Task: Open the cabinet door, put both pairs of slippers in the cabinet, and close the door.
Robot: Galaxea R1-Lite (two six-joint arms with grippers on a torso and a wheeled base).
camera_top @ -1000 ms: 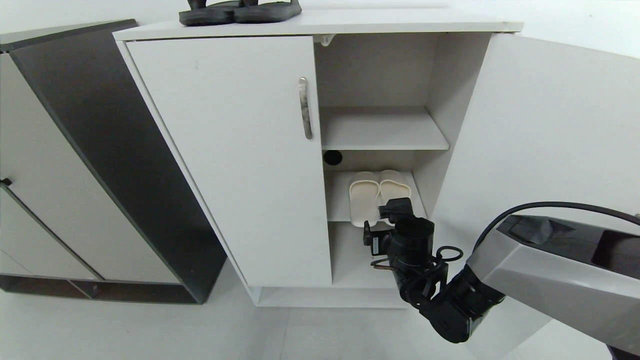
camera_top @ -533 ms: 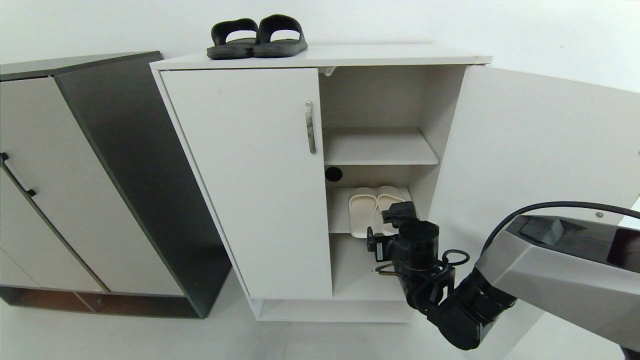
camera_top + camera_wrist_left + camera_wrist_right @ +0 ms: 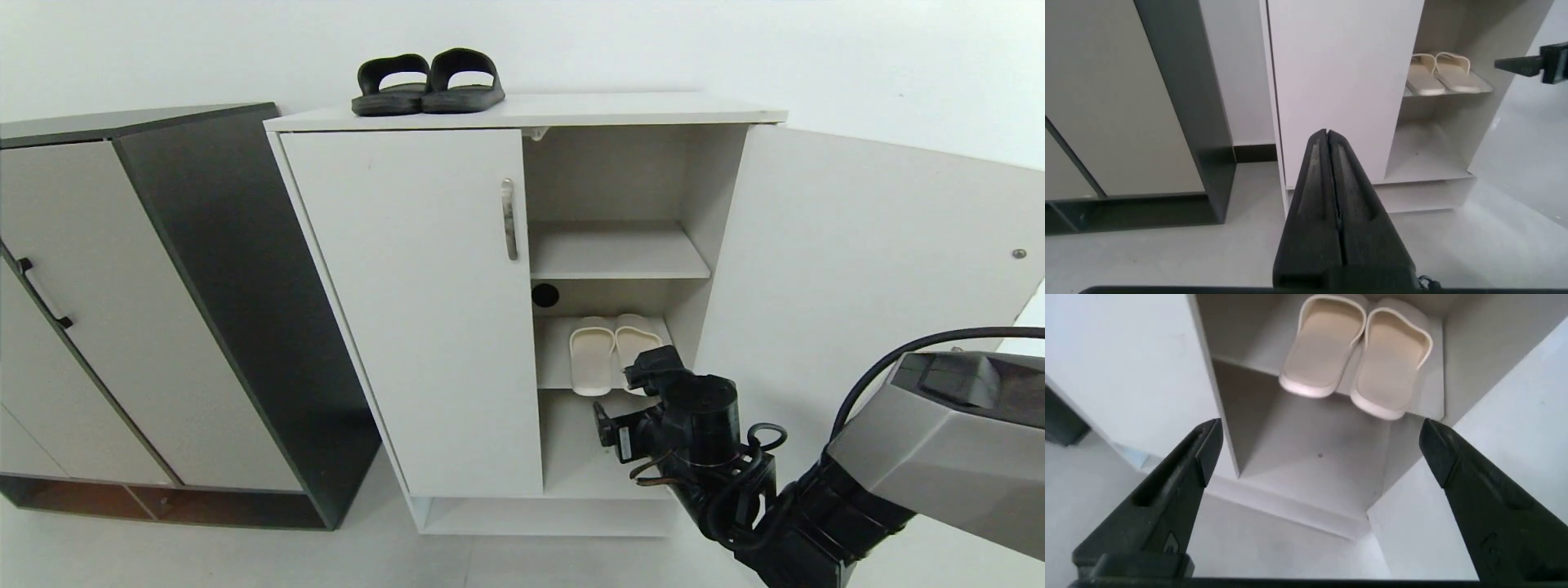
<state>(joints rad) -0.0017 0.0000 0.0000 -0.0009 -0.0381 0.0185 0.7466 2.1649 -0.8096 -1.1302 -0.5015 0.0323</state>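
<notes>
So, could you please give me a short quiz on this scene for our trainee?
1. True or false: the black slippers lie inside the white cabinet.
2. The cream slippers lie on: A the upper shelf, B the lower shelf, C the cabinet floor.
3. Fill in: the right gripper is ____, and the left gripper is ____.
Key: 1 false, they lie on top of it; 2 B; 3 open, shut.
</notes>
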